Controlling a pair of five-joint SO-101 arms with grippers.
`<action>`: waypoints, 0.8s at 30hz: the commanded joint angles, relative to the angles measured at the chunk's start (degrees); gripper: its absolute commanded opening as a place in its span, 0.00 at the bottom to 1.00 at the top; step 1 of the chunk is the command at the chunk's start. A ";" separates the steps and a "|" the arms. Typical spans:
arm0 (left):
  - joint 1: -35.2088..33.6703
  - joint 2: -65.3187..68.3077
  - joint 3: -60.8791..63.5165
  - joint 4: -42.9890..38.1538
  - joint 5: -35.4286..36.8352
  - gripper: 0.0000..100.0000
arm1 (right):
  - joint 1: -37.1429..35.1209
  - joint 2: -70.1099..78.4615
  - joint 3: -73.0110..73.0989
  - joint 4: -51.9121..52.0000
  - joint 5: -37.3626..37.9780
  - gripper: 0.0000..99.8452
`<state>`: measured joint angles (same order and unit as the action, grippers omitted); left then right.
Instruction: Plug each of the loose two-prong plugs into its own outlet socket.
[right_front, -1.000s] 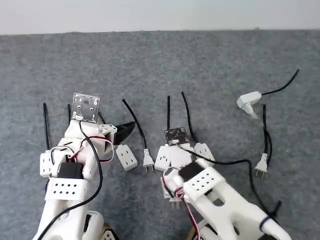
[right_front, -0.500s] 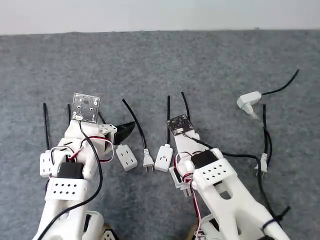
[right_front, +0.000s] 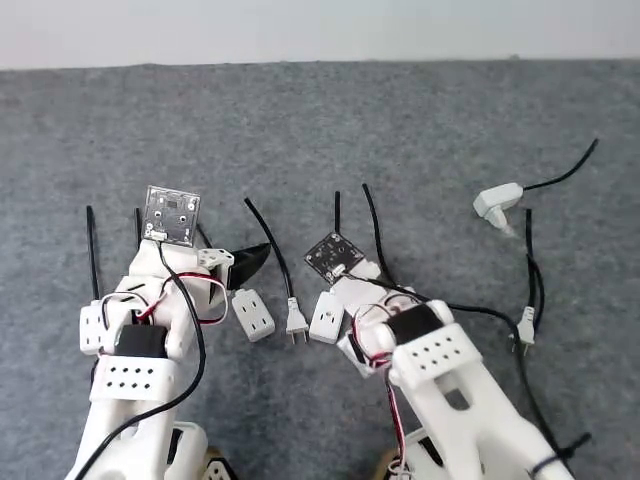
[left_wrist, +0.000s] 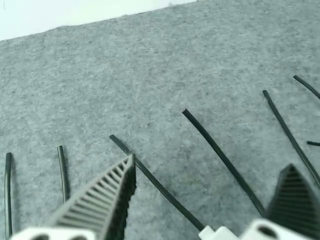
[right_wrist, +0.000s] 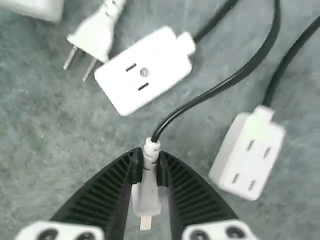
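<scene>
Two hands are at work, and I watch them from far off. My right hand is clenched on a white plug, in the middle of the grey tabletop on the near side. The plug's black cord comes out from between the fingers. Just past the plug lies a white socket with its slots facing up. A second socket lies near it. A loose plug lies flat between the first socket and a third socket on its left. Another plug lies well apart on the right. My left hand is released, its fingers spread wide over black cords on the left side.
</scene>
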<state>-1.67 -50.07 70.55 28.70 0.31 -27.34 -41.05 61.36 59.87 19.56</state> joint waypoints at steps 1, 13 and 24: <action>0.35 -0.26 -0.40 -1.58 0.00 0.41 | 0.57 -7.08 -4.04 -0.40 9.23 0.01; 7.12 -0.44 -0.57 0.44 -2.02 0.41 | 5.67 -23.87 -8.97 -2.51 17.67 0.01; 14.68 -24.18 3.30 10.64 -7.30 0.41 | 2.51 -31.08 -9.67 -15.16 17.76 0.01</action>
<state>9.85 -61.58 72.31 35.56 -4.00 -22.68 -69.63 55.56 47.74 36.62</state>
